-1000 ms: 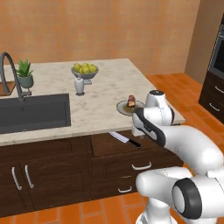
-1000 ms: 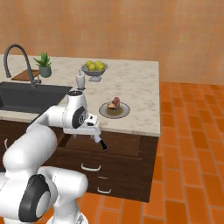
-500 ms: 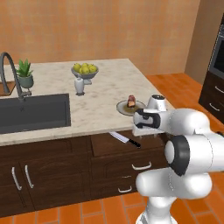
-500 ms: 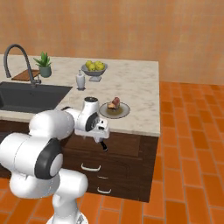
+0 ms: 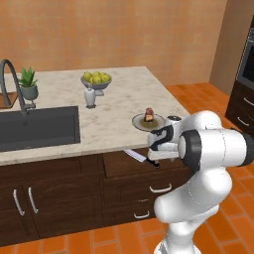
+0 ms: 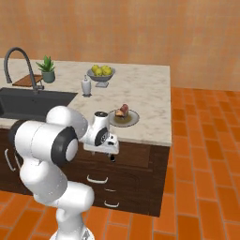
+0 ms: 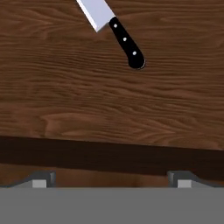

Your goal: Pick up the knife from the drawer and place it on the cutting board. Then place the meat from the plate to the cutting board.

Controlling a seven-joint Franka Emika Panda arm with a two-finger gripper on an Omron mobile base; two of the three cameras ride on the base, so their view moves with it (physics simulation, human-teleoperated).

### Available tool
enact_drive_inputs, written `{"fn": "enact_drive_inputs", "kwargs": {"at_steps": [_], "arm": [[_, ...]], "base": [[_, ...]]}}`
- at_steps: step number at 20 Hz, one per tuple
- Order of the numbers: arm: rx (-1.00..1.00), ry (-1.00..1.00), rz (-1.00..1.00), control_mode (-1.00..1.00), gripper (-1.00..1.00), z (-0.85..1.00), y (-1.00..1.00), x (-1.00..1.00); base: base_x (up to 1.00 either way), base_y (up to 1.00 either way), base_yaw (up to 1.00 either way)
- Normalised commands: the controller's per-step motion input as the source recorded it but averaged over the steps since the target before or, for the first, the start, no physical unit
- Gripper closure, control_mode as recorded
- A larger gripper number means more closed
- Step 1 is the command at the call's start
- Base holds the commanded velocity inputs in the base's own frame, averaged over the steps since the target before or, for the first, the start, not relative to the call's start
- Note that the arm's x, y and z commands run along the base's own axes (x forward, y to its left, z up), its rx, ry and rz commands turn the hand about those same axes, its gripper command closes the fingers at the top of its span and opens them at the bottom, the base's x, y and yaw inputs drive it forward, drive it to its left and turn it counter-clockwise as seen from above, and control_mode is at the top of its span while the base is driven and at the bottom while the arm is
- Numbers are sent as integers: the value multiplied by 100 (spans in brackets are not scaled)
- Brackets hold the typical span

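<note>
marbled beige bench [image 5: 119, 99] on dark wood cabinets, orange tile floor [image 6: 201, 140], tan wall behind. tool [image 7: 109, 181] spread wide, empty, over the open drawer [image 7: 87, 96]; knife [image 7: 117, 31] flat on the drawer floor. meat [image 5: 149, 115] on the plate [image 5: 140, 123] near the bench edge above the drawer.

A terracotta brick-tile floor [image 6: 201, 154] ran under an orange plaster wall [image 5: 129, 34]. The island had a pale speckled stone countertop [image 5: 119, 99] over dark wood cabinets [image 5: 54, 198] with silver bar handles. A black sink [image 5: 37, 126] with an arched faucet [image 5: 12, 84] sat at left.
</note>
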Motion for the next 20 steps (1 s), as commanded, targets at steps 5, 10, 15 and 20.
{"fn": "enact_drive_inputs", "kwargs": {"at_steps": [5,10,15,20], "arm": [[0,0,0,-100,-100,-40,0,13],[0,0,0,-100,-100,-40,0,0],[0,0,0,-100,-100,-25,0,-2],[0,0,0,-100,-100,-16,0,-43]], "base": [[0,0,0],[0,0,0],[0,0,0],[0,0,0]]}}
